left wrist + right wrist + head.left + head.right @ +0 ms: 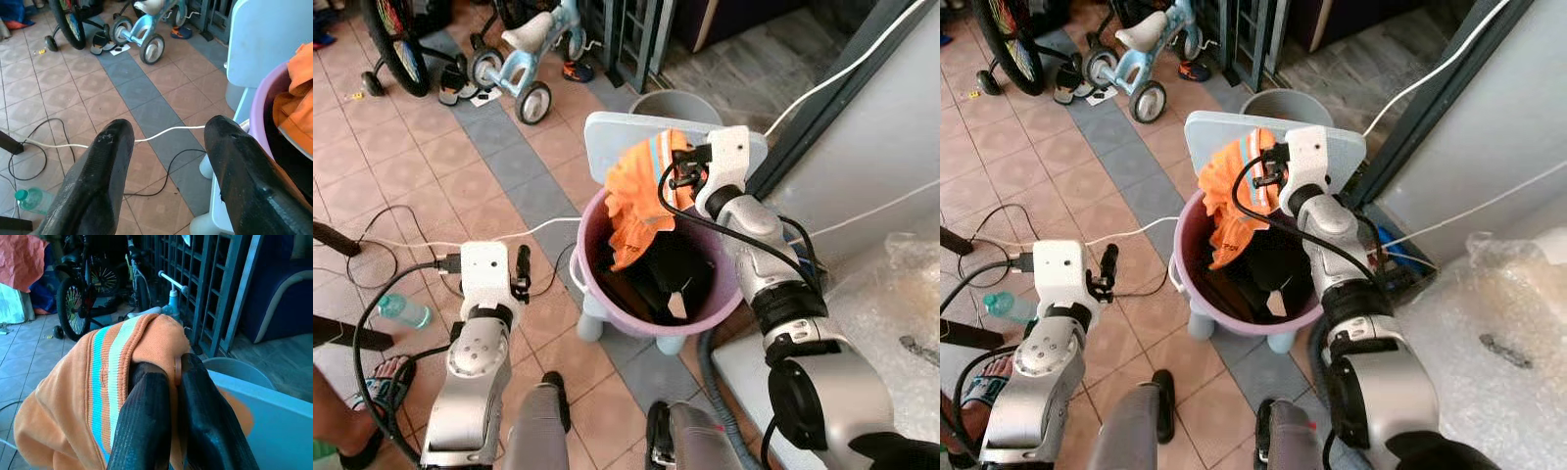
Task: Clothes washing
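A bottle (403, 310) lies on the tiled floor (391, 147) at the far left, with black and white cables (411, 245) trailing across the tiles beside it. The left gripper (166, 161) hangs low over the floor, left of the tub, its two fingers spread wide apart with nothing between them. Far back, a blue tricycle (524, 59) stands by a bicycle wheel (396, 44) and some sandals (460, 90).

In the middle, a purple tub (607, 304) sits on a pale blue stool (607, 132), the stool's back rising behind it. Dark clothes (661, 279) fill the tub. An orange shirt (641, 201) with a blue and white striped band hangs above them, its lower part draping down into the tub and over the rim. The right gripper (168, 396) holds the shirt up at its top edge: the fingers are pressed together with a fold of the orange cloth pinched between them.

Behind the stool stands a grey bucket (675, 103). To the right lies a white surface under clear plastic wrap (891, 313).
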You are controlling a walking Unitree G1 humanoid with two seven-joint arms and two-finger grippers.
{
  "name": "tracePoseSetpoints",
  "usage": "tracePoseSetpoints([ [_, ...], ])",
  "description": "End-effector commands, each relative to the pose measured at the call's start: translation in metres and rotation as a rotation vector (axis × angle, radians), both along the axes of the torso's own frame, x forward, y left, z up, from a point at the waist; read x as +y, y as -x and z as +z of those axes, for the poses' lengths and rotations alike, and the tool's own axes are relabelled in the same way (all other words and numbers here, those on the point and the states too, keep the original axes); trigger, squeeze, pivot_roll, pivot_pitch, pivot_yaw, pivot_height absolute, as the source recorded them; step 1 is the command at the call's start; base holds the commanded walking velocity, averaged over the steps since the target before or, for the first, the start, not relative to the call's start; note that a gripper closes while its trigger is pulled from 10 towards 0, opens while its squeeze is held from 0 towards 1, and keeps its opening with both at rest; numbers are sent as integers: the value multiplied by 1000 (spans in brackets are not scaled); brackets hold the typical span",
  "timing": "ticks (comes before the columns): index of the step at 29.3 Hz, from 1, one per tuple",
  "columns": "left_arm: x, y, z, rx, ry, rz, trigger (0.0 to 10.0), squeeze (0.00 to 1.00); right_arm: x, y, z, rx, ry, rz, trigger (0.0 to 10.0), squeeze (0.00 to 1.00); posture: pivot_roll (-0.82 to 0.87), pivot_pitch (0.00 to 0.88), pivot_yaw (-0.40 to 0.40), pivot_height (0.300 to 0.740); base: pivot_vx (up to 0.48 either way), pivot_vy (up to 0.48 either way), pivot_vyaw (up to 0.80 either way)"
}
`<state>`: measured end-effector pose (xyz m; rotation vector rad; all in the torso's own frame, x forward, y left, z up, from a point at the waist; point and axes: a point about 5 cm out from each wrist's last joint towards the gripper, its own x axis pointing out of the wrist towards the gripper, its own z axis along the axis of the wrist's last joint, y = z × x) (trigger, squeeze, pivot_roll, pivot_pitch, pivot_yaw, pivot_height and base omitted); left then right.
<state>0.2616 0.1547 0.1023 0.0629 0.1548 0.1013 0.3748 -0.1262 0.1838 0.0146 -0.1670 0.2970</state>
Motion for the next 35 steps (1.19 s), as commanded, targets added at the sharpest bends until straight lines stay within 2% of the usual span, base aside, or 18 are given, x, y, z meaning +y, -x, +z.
tracePoseSetpoints([
  [1,-2,-1,-5,3,-5,12,10000,0,-15,8,16,-92,-46,-78,0,0,16,35,-19,740,0,0,0],
  [7,-16,-15,1,-52,29,-20,10000,0,-35,35,19,-157,-73,-206,0,0,-14,0,14,740,0,0,0],
  [8,-19,-19,3,-61,31,-34,10000,0,-35,37,19,-159,-76,-219,4314,0,-29,0,29,740,0,0,0],
  [9,-19,-19,3,-61,31,-34,10000,0,-35,37,19,-159,-76,-219,4314,0,-29,0,29,740,0,0,0],
  [10,-20,-22,4,-67,32,-45,10000,0,-34,39,18,-156,-77,-227,10000,0,-29,0,29,740,0,0,0],
  [15,-21,-30,2,-82,14,-65,10000,0,-22,45,17,-142,-87,-219,10000,0,-41,0,43,740,0,0,-800],
  [28,-23,-30,1,-96,19,-60,10000,0,-22,44,32,-190,-40,-234,10000,0,-40,0,38,740,-21,0,-800],
  [35,-23,-33,0,-99,18,-65,10000,0,-22,45,31,-188,-29,-231,10000,0,-47,0,37,740,-302,0,0],
])
